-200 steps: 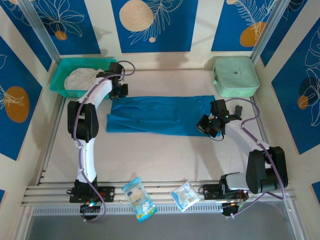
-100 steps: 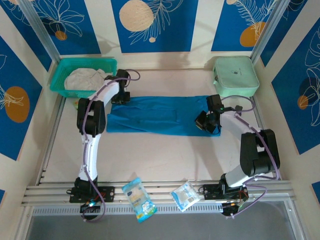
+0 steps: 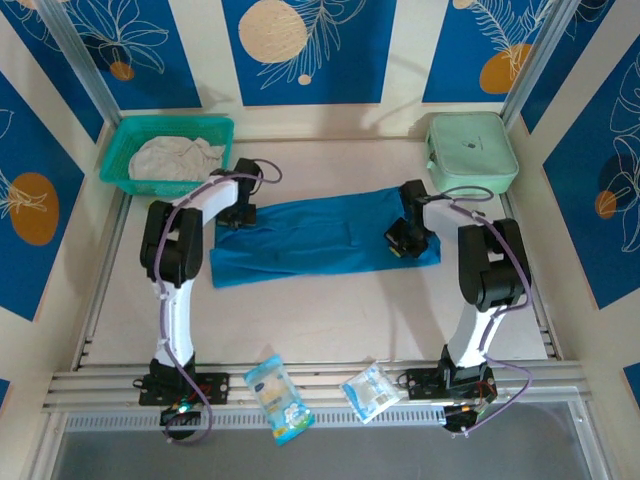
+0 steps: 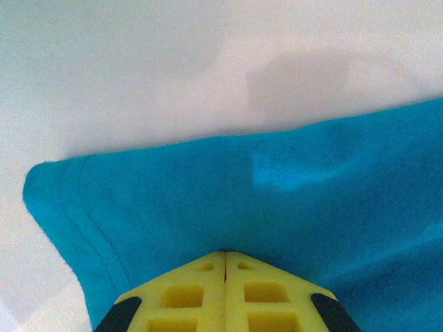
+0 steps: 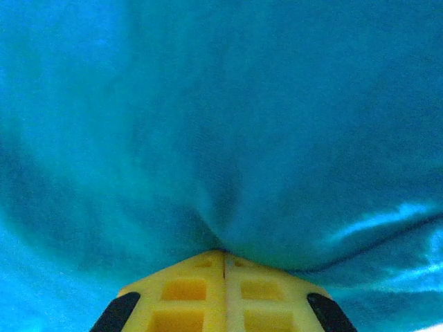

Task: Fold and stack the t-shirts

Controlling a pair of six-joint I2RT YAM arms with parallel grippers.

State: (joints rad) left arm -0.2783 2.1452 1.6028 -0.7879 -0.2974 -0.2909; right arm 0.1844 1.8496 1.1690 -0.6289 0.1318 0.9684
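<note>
The teal-blue t-shirt (image 3: 320, 238) lies spread on the bench (image 3: 300, 320), with the left gripper (image 4: 223, 254) and right gripper (image 5: 223, 252) each clamped on its cloth.

The white-shelled, black-jointed left arm (image 3: 172, 315) and right arm (image 3: 462, 340) are carrying looped purple cables (image 3: 206, 402), while the left gripper (image 4: 224, 256) and right gripper (image 5: 223, 253) are showing yellow square-recessed fingers (image 4: 181, 296) cornered in black.

Soft matt knit cloth, stitched hem: teal t-shirt (image 4: 291, 207). Crumpled matt cloth: off-white t-shirt (image 3: 175, 158). Smooth matt off-white surface: tabletop (image 4: 138, 69). Matt yellow moulded plastic: left tool (image 4: 225, 254) fingers. Teal plastic mesh: basket (image 3: 175, 123).
</note>
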